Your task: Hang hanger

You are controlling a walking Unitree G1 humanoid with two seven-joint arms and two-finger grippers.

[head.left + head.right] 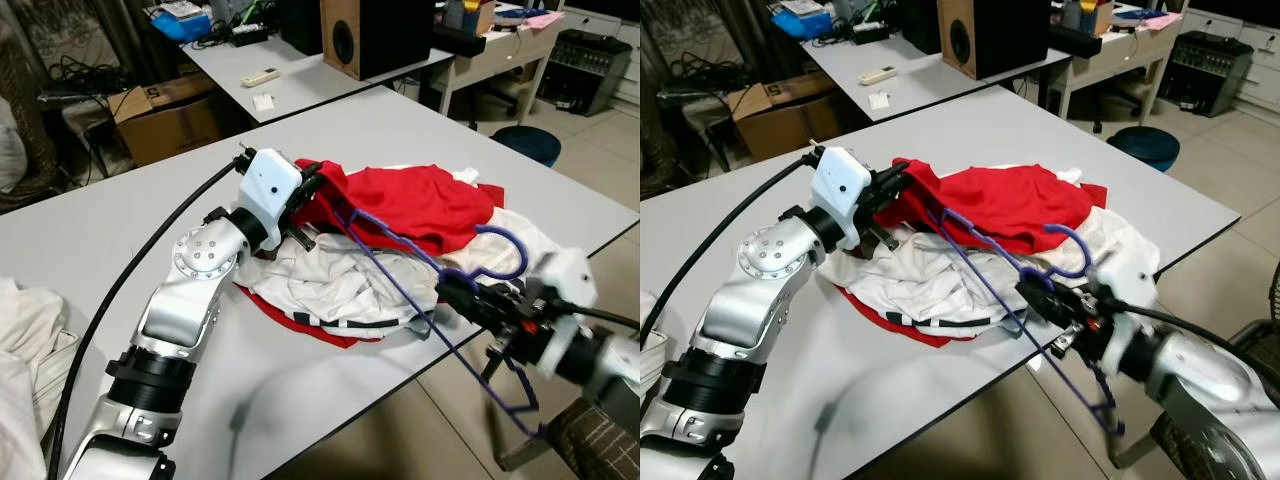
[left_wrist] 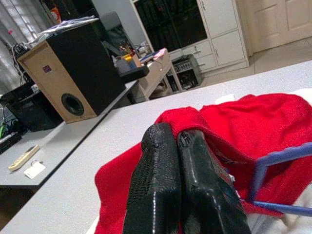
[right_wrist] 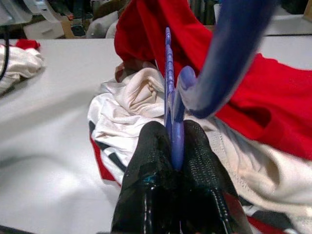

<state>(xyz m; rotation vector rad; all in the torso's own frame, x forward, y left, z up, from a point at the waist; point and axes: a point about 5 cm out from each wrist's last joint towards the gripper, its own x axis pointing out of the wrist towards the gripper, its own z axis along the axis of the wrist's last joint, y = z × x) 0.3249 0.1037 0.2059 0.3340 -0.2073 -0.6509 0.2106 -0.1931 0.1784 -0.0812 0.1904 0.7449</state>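
A purple plastic hanger (image 1: 400,262) lies slanted over a pile of clothes on the grey table (image 1: 120,240). Its hook (image 1: 507,249) curls up near the table's right edge, and its far arm tip reaches the red garment (image 1: 420,205). My right gripper (image 1: 455,291) is shut on the hanger just below the hook, at the table's front edge; its fingers (image 3: 148,161) clamp the purple bar (image 3: 170,97). My left gripper (image 1: 305,197) is shut on the left edge of the red garment (image 2: 253,122), which rises in a peak at its fingertips (image 2: 161,141). White clothes (image 1: 330,280) lie underneath.
A wooden speaker (image 1: 375,35) stands on a second table behind, with a remote (image 1: 262,75). A cardboard box (image 1: 165,115) sits on the floor at the back left, a blue stool (image 1: 528,142) at the right. White cloth (image 1: 25,350) lies at the table's left.
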